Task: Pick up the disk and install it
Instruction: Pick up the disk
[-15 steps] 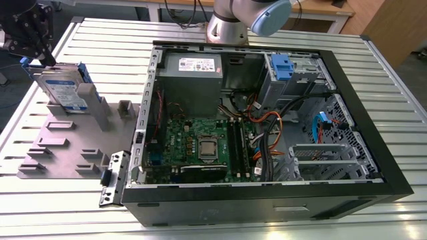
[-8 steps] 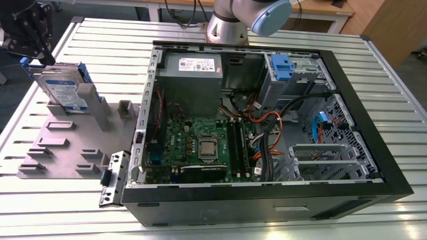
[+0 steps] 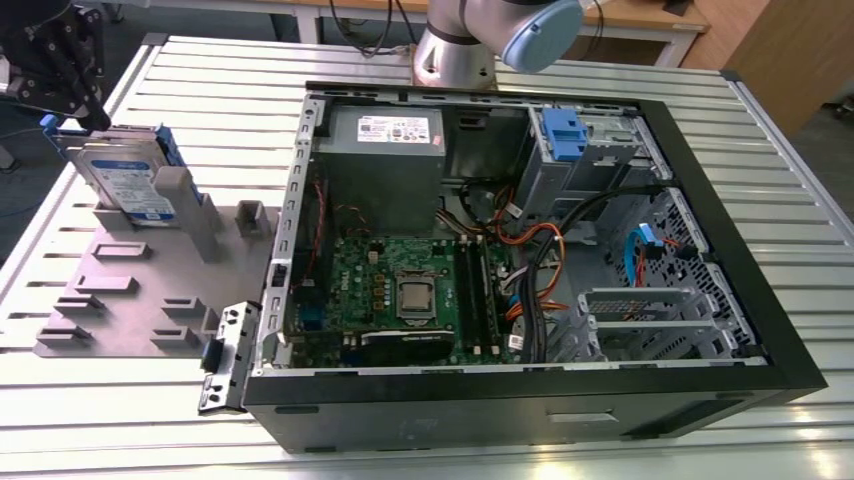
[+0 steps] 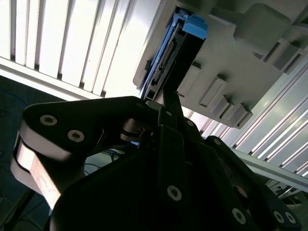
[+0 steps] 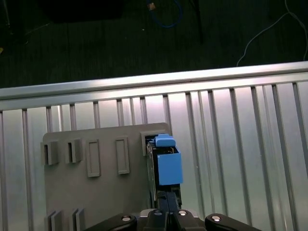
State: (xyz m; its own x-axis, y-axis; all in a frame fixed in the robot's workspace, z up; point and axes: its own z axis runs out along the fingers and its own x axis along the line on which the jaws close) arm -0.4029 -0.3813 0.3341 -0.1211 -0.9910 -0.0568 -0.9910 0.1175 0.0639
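The disk (image 3: 124,183), a silver hard drive with a white-and-blue label and blue side rails, stands on edge in a slot of the grey holder plate (image 3: 127,295) at the exterior view's left. My black gripper (image 3: 88,120) hangs over the disk's upper far corner. In both wrist views the disk (image 5: 167,166) (image 4: 174,54) sits just past the gripper (image 5: 166,206) (image 4: 160,98). The two fingers are pressed together, narrower than the disk, with their tips at its end. The disk is still seated in the holder plate (image 5: 96,192).
An open black computer case (image 3: 747,300) lies to the exterior view's right of the plate, with motherboard (image 3: 400,290), grey power supply (image 3: 380,140), a blue latch on a metal cage (image 3: 563,135) and a metal drive cage (image 3: 654,320). The slatted metal table (image 3: 400,450) ends just beyond the plate.
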